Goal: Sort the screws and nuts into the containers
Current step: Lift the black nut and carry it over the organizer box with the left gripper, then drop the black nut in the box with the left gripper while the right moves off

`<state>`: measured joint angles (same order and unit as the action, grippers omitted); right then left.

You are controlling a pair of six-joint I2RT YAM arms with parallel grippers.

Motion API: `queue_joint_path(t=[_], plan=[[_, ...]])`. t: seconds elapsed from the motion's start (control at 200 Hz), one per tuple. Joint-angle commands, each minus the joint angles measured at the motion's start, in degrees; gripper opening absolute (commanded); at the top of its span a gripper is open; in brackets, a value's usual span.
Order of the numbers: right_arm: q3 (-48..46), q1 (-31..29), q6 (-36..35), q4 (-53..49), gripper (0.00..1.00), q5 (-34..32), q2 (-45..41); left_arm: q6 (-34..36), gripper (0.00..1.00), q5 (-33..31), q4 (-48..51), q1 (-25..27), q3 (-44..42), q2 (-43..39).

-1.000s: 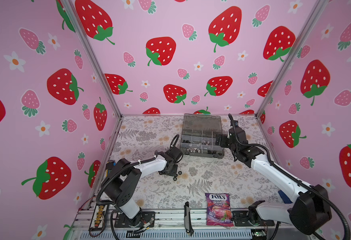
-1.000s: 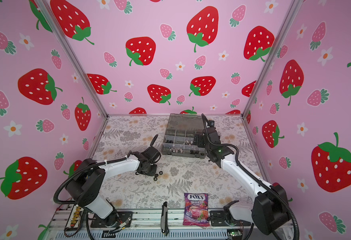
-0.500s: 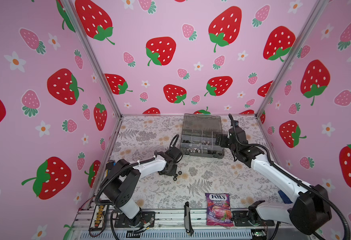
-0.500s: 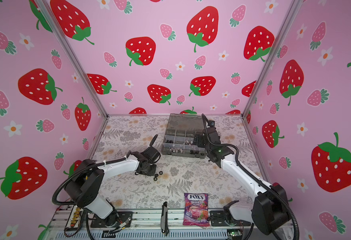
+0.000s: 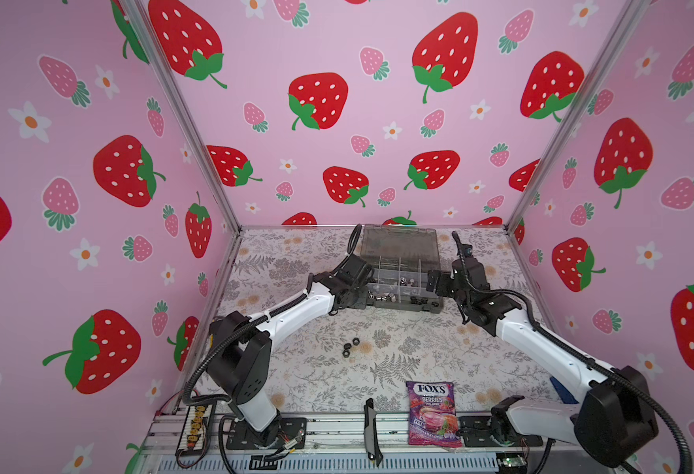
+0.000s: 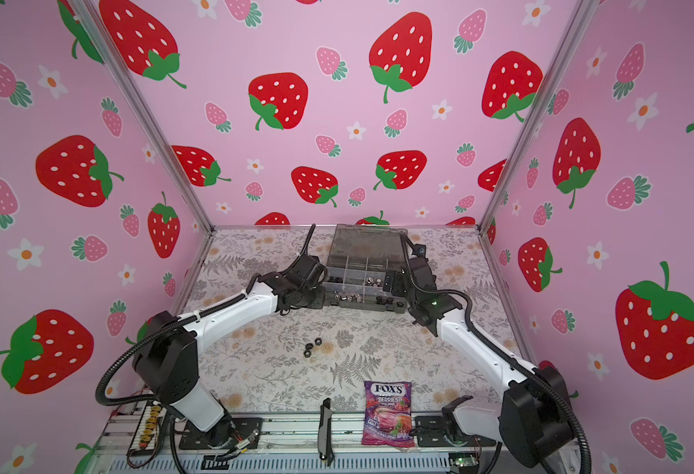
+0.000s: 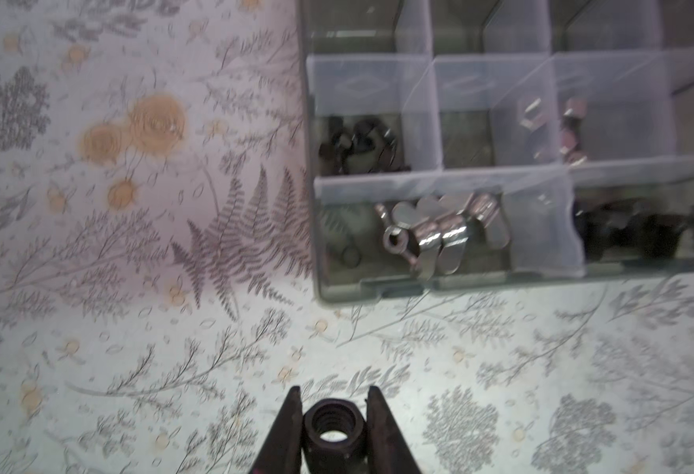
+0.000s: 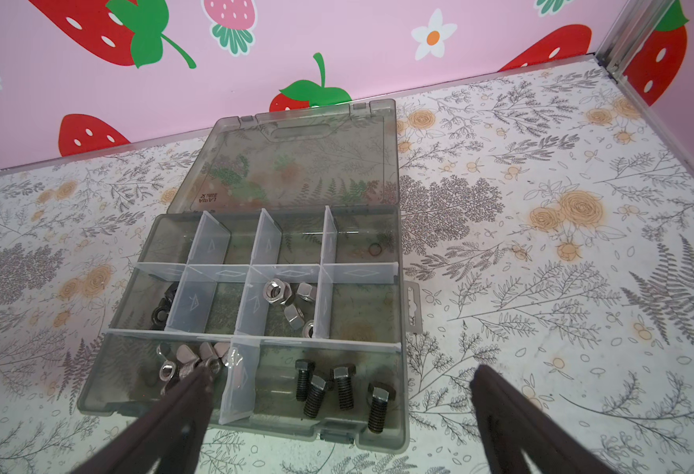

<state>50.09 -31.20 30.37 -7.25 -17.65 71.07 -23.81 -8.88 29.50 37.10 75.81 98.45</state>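
**While the left pincer (image 7: 333,400) carries one black threaded hex nut (image 7: 335,431), three more wait loose**

Nearest me, a purple foil candy bag (image 5: 431,410) lies at the front edge of the floral-papered worktop (image 5: 419,357), no part of the job. Just beyond, three small black hex nuts (image 5: 350,347) sit loose in a cluster, unsorted. Further in, the left pincer is pinching its nut between both fingers, above the cloth and just short of the near left corner of the smoky grey translucent plastic organiser box (image 8: 403,361). This looks like the carry-and-drop step. Next, I'd judge, it must pass over the front row to the left-hand middle compartment, where black nuts (image 7: 357,143) already lie, and let go low so nothing bounces next door. The right pincer (image 8: 342,371) hangs spread wide and empty by the box's right side. Front row: silver wing nuts (image 8: 191,361) left, four black bolts (image 8: 337,390) right. Middle row: black nuts, an empty cell, silver hex nuts (image 8: 290,303), another empty. The back row looks nearly bare; the lid (image 8: 296,164) lies open behind.
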Motion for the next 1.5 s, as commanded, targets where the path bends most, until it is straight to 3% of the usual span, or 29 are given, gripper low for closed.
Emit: queue_joint_path(t=[0.0, 0.295, 0.625, 0.72, 0.905, 1.14, 1.356, 1.496], plan=[[-0.91, 0.26, 1.53, 1.16, 1.00, -2.02, -2.28, 0.97, 0.14, 2.13, -2.82, 0.60, 6.89, 4.95], [-2.09, 0.26, 2.33, 1.98, 1.00, -2.74, -3.09, 0.83, 0.13, 3.88, -4.27, 1.13, 23.61, 19.45], [-2.68, 0.26, 2.13, 2.07, 1.00, -2.71, -3.75, 0.52, 0.14, 3.77, -2.93, 1.22, 35.72, 30.43], [-2.80, 0.26, 2.10, 1.98, 1.00, -2.65, -3.75, 0.43, 0.18, 3.92, -2.36, 1.22, 37.03, 31.73], [-2.97, 0.26, 1.77, 1.96, 1.00, -2.65, -3.66, 0.34, 0.36, 4.30, -2.62, 1.31, 35.74, 31.00], [-3.11, 0.22, 1.45, 2.15, 1.00, -2.31, -3.96, -0.33, 0.43, 4.58, -4.03, 1.55, 31.98, 26.69], [-3.09, -1.84, 1.27, 1.12, 1.00, -2.36, -3.72, -3.41, 0.52, 0.72, -8.44, 1.66, 18.87, 13.68], [-1.75, -6.20, 1.54, -0.16, 0.91, -2.27, -1.24, -6.01, 0.72, -4.28, -10.77, 1.57, 7.85, 2.78]])
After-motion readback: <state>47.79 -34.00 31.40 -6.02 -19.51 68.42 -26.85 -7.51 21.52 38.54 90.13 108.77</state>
